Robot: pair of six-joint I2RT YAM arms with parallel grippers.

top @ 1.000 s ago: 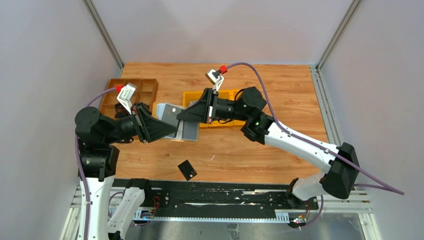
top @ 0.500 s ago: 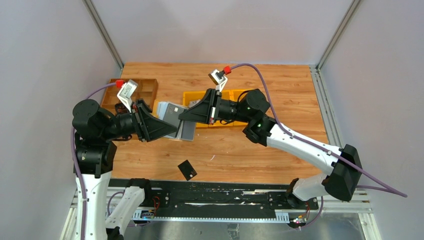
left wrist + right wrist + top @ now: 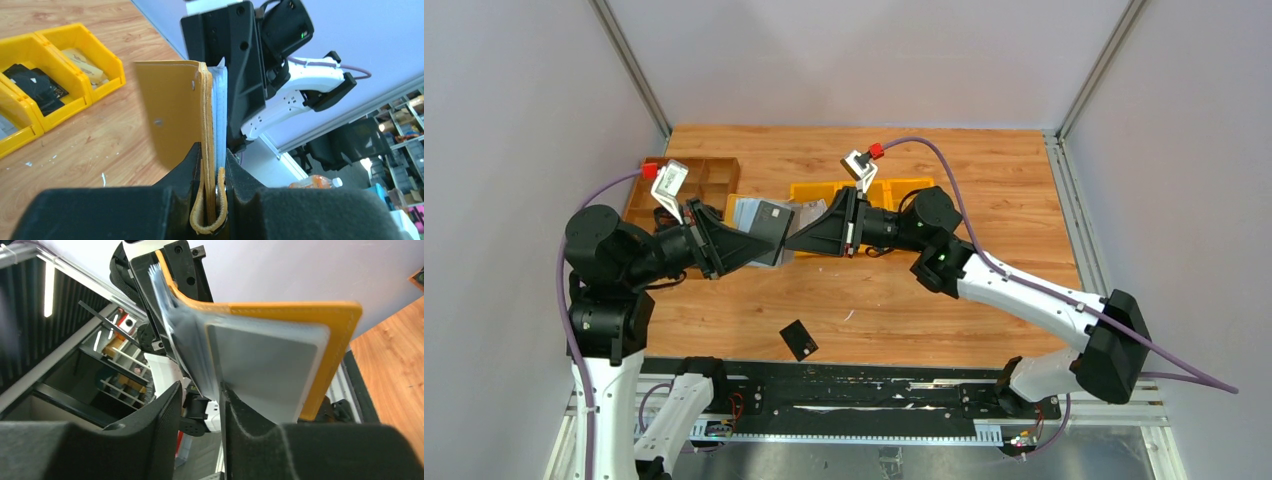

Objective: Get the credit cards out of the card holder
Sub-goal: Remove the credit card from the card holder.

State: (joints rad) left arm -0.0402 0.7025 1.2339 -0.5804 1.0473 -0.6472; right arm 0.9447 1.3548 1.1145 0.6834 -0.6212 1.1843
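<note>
Moved: both wrists and the card holder (image 3: 759, 215) have barely shifted since a second ago. The holder is now raised off the table (image 3: 1004, 200), between the two arms.
Hidden: from above, each arm's black housing covers its own fingertips. The number of cards in the clear sleeves (image 3: 172, 315) cannot be told, and any print is unreadable.
Left gripper (image 3: 214, 152): clenched on the holder's folded spine, with the yellow cover standing up beyond the fingers.
Right gripper (image 3: 200, 390): fingers apart. The sleeves and a grey card (image 3: 265, 367) reach into the gap, the card's edge against one finger, with background showing between.
Black card (image 3: 799, 340): flat on the table near the front edge, well apart from both grippers.
Yellow bins (image 3: 894, 187): just behind the right wrist.
</note>
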